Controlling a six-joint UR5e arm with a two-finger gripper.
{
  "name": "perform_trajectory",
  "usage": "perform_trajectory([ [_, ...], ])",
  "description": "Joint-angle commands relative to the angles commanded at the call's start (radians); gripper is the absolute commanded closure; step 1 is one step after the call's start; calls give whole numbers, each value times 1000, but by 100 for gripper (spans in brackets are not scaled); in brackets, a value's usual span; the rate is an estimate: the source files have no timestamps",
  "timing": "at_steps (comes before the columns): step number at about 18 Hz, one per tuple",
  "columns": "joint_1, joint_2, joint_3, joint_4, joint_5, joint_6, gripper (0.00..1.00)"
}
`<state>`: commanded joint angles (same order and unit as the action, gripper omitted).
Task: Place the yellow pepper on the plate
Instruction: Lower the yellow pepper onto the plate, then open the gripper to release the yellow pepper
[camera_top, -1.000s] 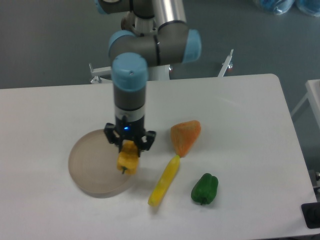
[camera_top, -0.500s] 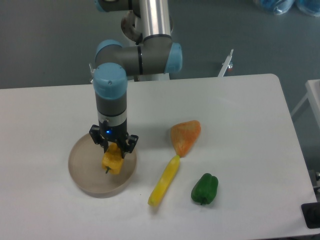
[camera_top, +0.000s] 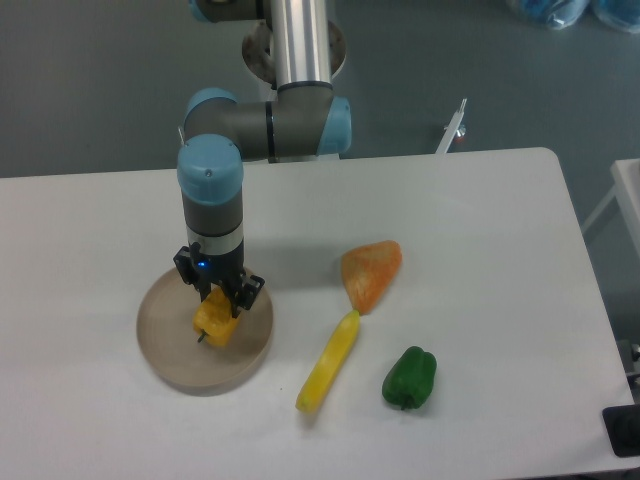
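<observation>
Where the tool (camera_top: 217, 305) grips, the yellow pepper (camera_top: 215, 322) hangs, seemingly above the plate (camera_top: 160, 345).

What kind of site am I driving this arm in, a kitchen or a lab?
Most likely a robotics lab or test bench, not a kitchen: a bare white table on a plain grey floor, and toy-like vegetables laid out as props, such as the green pepper and the orange wedge.

No readable text, label, brand or number shows anywhere, as far as this soft view allows.
</observation>
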<state>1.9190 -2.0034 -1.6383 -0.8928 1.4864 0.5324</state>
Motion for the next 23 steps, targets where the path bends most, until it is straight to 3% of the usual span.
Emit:
perform_trajectory([
  [11,-2,-11,-3,0,-6,-35,54],
  [12,-2,-12,-3,0,-6,-35,49],
  [15,-2,-11,-2,2,-6,-34,13],
  [20,-2,-3,6,2,-8,-35,0],
  [23,2,11,12,0,-8,-34,0],
])
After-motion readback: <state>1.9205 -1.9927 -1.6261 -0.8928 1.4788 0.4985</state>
